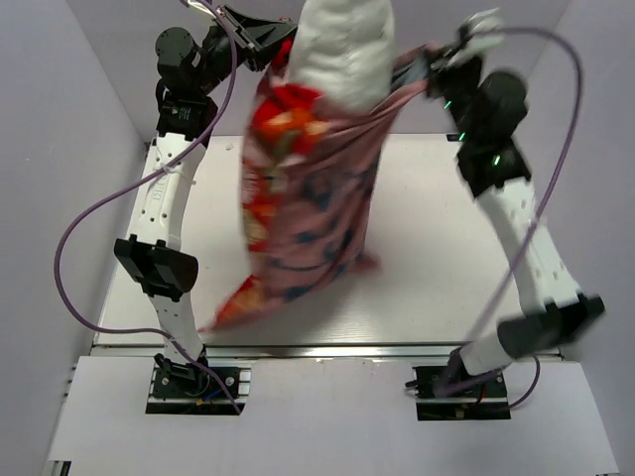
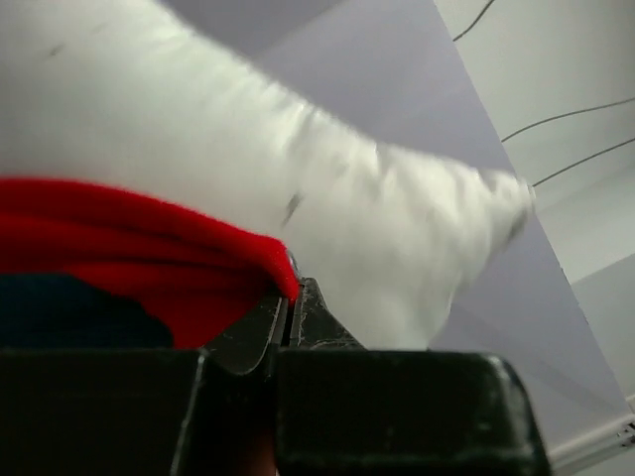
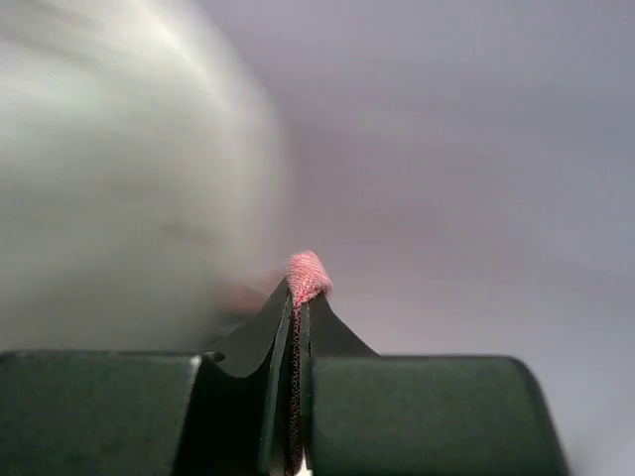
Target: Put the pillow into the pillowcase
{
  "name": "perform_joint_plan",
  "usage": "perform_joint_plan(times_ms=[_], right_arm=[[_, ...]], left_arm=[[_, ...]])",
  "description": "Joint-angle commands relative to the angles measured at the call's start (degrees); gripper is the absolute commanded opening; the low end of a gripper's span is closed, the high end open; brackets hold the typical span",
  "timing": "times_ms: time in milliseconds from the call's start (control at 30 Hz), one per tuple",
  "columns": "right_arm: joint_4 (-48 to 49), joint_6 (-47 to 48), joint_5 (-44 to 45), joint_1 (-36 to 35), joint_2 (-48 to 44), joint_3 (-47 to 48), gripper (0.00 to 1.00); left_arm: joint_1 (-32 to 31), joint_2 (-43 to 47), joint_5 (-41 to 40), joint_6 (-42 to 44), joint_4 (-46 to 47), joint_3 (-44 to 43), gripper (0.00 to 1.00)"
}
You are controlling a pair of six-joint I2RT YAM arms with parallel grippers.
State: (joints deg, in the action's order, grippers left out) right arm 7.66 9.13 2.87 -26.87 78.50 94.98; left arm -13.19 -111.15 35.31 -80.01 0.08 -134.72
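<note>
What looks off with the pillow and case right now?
The pillow is only partly in: its top end bulges out of the case mouth. The left gripper and right gripper pinch the rim. The case hangs skewed, its low corner seemingly on the table, with much dull pink side showing.

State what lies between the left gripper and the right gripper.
The white pillow, poking from the pillowcase mouth stretched between them; the top external view shows it.
</note>
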Motion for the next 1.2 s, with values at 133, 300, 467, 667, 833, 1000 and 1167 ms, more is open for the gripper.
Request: perform_joint_plan(times_ms=[133, 300, 467, 667, 833, 1000, 1167], right_arm=[[3.2, -11.8, -9.1, 8.3, -2.1, 4.4, 0.0], [8.8, 9.5, -12.8, -31.0, -18.8, -14.4, 0.0], [10.9, 16.1, 6.3, -44.0, -17.0, -15.2, 0.0], [6.6, -2.8, 14.3, 0.7, -0.3, 7.2, 0.0], [0.9, -13.8, 3.2, 11.3, 2.6, 14.9, 0.0], [8.1, 2.6, -13.6, -23.9, -14.1, -7.1, 0.0], [5.7, 17.4, -3.5, -45.8, -17.6, -13.6, 0.0]], left_arm=[[1.8, 8.2, -0.9, 0.2, 5.2, 3.2, 0.0], [1.9, 1.7, -2.4, -1.1, 5.5, -2.5, 0.0], [1.9, -1.0, -2.4, -5.5, 9.0, -5.6, 0.0], [1.9, 4.2, 0.5, -5.9, 9.2, -2.0, 0.0], [1.9, 6.6, 0.3, -5.8, 9.9, 0.8, 0.0], [1.9, 2.9, -1.2, -5.9, 10.3, -1.6, 0.0], [1.9, -0.7, -1.9, -8.0, 11.3, -5.2, 0.0]])
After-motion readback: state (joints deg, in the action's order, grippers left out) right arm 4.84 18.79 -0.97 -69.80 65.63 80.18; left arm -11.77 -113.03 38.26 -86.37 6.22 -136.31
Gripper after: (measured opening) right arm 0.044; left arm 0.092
